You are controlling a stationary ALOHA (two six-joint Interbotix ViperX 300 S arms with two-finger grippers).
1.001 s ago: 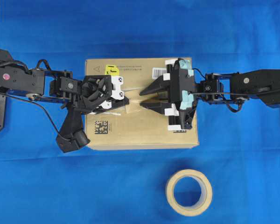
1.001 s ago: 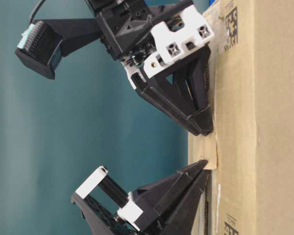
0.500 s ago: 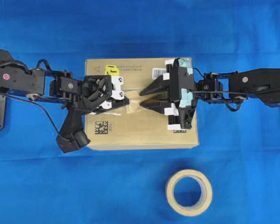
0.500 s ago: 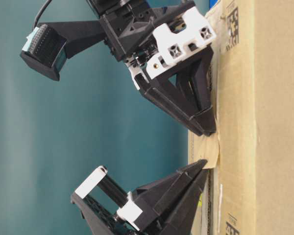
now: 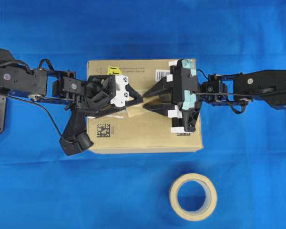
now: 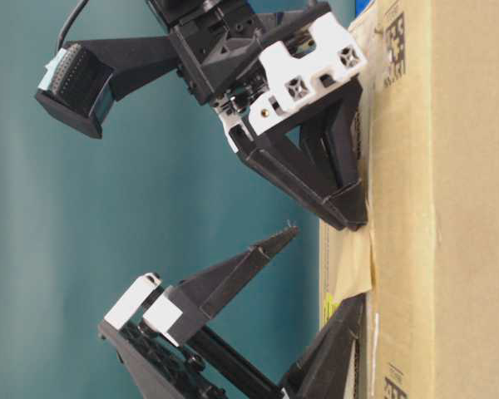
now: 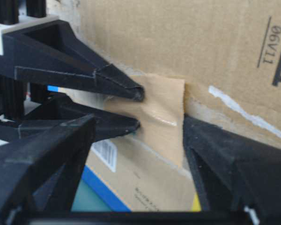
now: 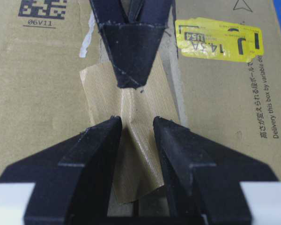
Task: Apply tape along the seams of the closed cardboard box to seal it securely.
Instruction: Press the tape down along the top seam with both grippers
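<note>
The brown cardboard box (image 5: 148, 131) lies flat between both arms. A short tan piece of tape (image 8: 103, 89) sticks across the middle of its top, with a raised fold at its centre. My right gripper (image 8: 136, 123) stands open, its fingertips resting on the tape either side of that fold. My left gripper (image 6: 324, 266) faces it, open wide. One of its fingers (image 6: 270, 249) is lifted off the box and the other rests near the tape's edge. The seams show as a thin dark line (image 8: 136, 212) below the tape and are hidden under it elsewhere.
A beige tape roll (image 5: 193, 196) lies on the blue cloth in front of the box, to the right. A yellow sticker (image 8: 215, 40) and a white barcode label (image 5: 163, 74) mark the box top near the grippers. The two grippers' fingertips nearly meet.
My left gripper has gone from shut to wide open and let go of the tape's end, one finger swinging up off the box. The right gripper stays open on the tape.
</note>
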